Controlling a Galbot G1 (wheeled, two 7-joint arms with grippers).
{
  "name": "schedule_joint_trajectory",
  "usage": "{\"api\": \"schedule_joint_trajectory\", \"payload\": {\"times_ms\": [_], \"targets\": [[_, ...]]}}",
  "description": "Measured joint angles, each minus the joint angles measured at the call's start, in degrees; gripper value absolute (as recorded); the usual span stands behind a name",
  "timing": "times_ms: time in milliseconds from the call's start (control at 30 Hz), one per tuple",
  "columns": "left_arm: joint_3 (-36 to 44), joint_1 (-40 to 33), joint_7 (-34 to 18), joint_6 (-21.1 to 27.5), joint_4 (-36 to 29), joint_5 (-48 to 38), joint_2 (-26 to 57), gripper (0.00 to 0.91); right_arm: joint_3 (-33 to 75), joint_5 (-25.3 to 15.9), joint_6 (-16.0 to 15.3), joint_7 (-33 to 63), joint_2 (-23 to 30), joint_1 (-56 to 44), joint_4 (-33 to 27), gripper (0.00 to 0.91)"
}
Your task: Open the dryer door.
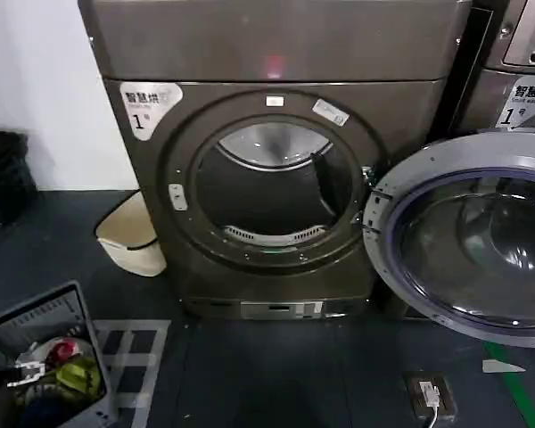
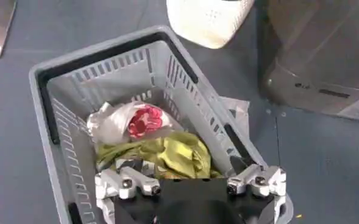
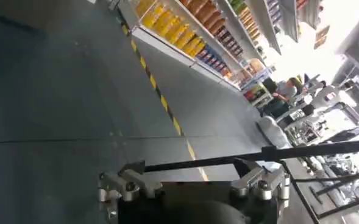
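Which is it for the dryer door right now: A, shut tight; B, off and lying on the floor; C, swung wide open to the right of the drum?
C: the dryer door stands swung out beside the open drum, its pale inner ring facing the camera.

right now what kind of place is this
Probably a self-service laundry, perhaps inside a shop: a numbered dryer with its dryer door swung open, a second machine beside it, and a basket of clothes on the floor.
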Motion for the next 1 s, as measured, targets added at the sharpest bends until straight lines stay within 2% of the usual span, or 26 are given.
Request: {"api": "schedule_joint_trajectory", "payload": {"times_ms": [767,1000], "targets": [[0.0,1.0,0.4,0.0,0.0,1.8,-0.6,0.907,0.1,-1.0,0.3,0.2,0.2,-0.2,-1.4,0.907],[0.0,1.5,0.5,0.0,-0.4,1.9,-0.8,0.907,1.6,-5.2,1.2,6.0,0.1,0.6,-3.9,0.907]]}}
